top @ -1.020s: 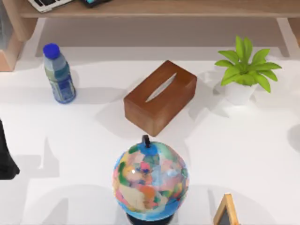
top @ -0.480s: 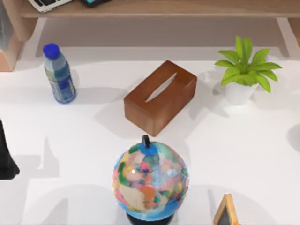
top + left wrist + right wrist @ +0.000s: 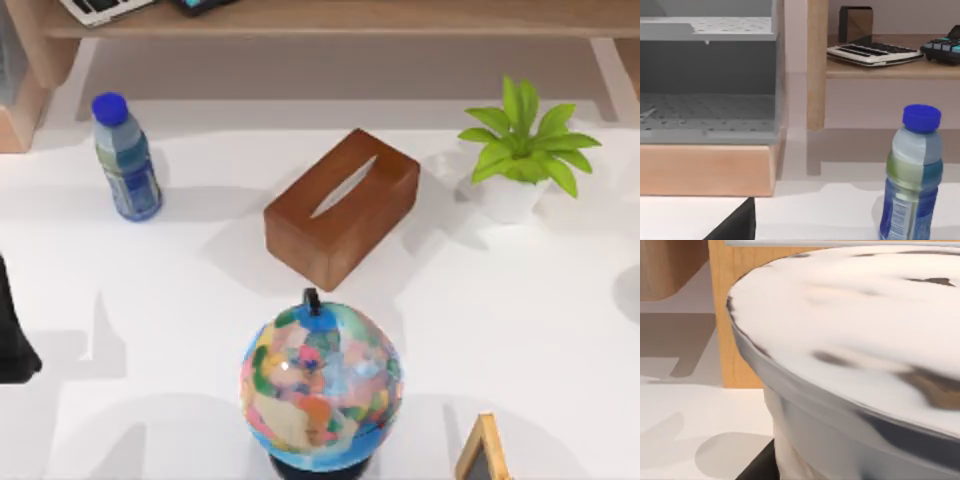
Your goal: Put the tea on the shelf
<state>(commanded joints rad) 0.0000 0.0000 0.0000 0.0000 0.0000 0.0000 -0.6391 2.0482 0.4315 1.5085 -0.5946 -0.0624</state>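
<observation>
Operator: Tea first. Which way is it pointing?

Spotter: Your right wrist view has the tea (image 3: 865,365) very close up. You see its broad, pale top face with dark mottled patches, its rim sloping across the picture, and the rounded wall dropping away under that rim. It is too close for you to judge a long axis.

Operator: Where is it, relative to the right gripper?

Spotter: It sits right up against that wrist camera, so it is hard by the right gripper. I cannot tell you whether the gripper is spread or pinching it. A dark wedge (image 3: 757,467) lies just beside the tea's wall; I can't say what it is. Behind the tea stands a wooden upright (image 3: 735,315) of the shelf (image 3: 350,18), with the white tabletop (image 3: 520,300) below.

Operator: And the left arm?

Spotter: Your left arm (image 3: 12,335) is parked at the table's left edge. Its wrist camera faces the blue-capped bottle (image 3: 125,160), which stands upright on the tabletop near the shelf's left support. A keyboard (image 3: 872,50) lies on the shelf board. I cannot tell the left gripper's state either.

Operator: Anything else on the table?

Spotter: The brown tissue box (image 3: 340,205) lies at an angle mid-table, the globe (image 3: 320,385) is in front of it, and the potted plant (image 3: 520,155) is at the right.
</observation>
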